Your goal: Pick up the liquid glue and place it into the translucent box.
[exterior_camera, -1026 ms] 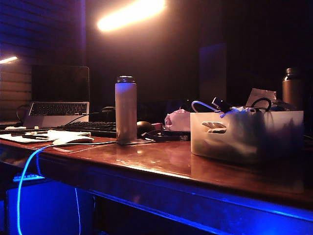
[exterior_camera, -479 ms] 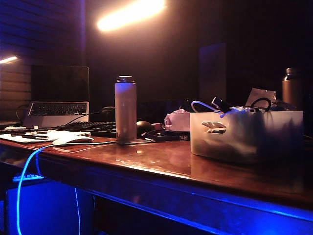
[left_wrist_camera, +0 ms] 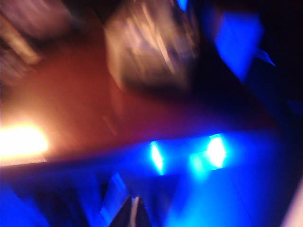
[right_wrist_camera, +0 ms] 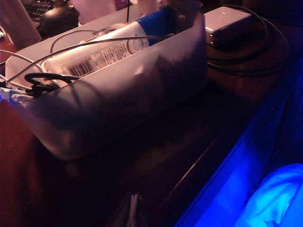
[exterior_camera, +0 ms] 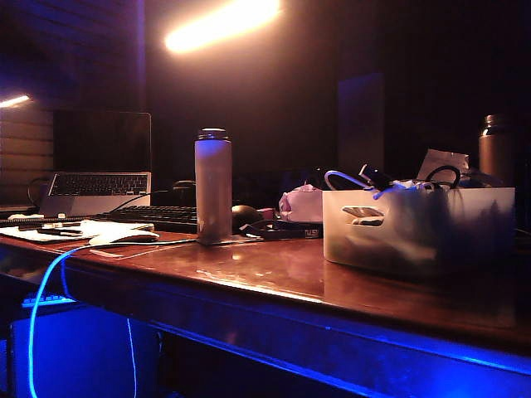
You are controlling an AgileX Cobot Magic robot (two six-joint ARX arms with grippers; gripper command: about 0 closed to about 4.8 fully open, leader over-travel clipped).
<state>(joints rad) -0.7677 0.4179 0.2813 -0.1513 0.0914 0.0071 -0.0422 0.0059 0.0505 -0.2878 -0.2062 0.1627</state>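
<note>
Liquid glue (right_wrist_camera: 111,49), a whitish barcode-labelled tube with blue cap, lies in the frosted translucent box (right_wrist_camera: 142,90) under cables, print unreadable. Left end effector (left_wrist_camera: 135,213), blurred, is closed and empty. Right end effector (right_wrist_camera: 134,208), barely visible, looks closed.

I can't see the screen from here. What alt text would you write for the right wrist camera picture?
A frosted translucent box sits on a dark wooden table, holding the liquid glue, a whitish tube with a blue cap, lying on its side among loose cables. The right gripper shows only as closed fingertips at the picture's edge, apart from the box. Blue light glows beyond the table edge.
</note>
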